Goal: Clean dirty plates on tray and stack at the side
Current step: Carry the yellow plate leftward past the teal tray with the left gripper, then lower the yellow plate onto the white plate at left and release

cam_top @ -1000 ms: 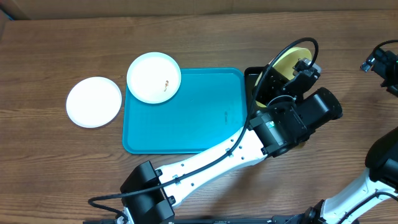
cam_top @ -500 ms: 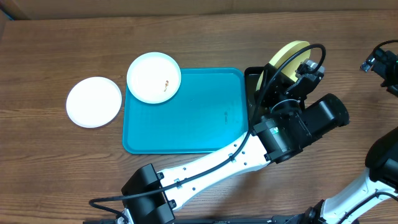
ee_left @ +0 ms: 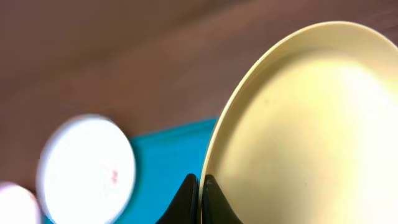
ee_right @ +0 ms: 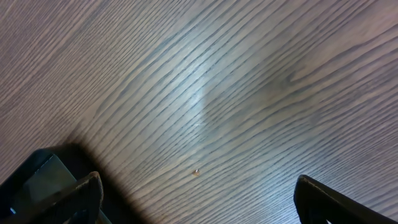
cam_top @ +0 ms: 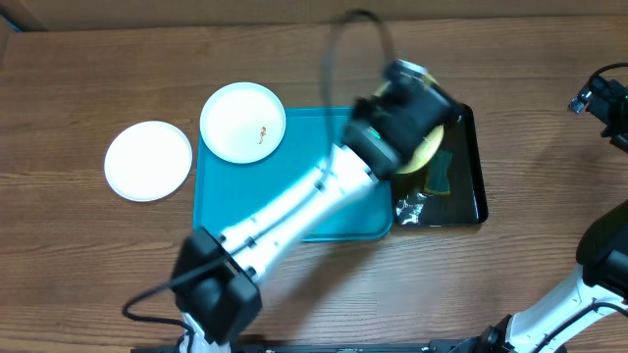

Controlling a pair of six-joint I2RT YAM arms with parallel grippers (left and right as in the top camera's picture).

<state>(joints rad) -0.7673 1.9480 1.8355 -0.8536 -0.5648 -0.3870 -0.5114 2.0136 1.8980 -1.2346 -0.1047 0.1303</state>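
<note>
Left fingers (ee_left: 185, 202) pinched the yellow plate (ee_left: 298, 124) by its rim, tilted, above the right end of the tray (cam_top: 235, 186), mid-table. Right fingers (ee_right: 329, 200) were spread, empty, near the right edge. Plate judged light, stiff, slick: grip rim firmly.

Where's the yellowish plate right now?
Overhead, right of centre: the yellowish plate is pinched by its rim in the left gripper, over the black tray beside the blue tray.
</note>
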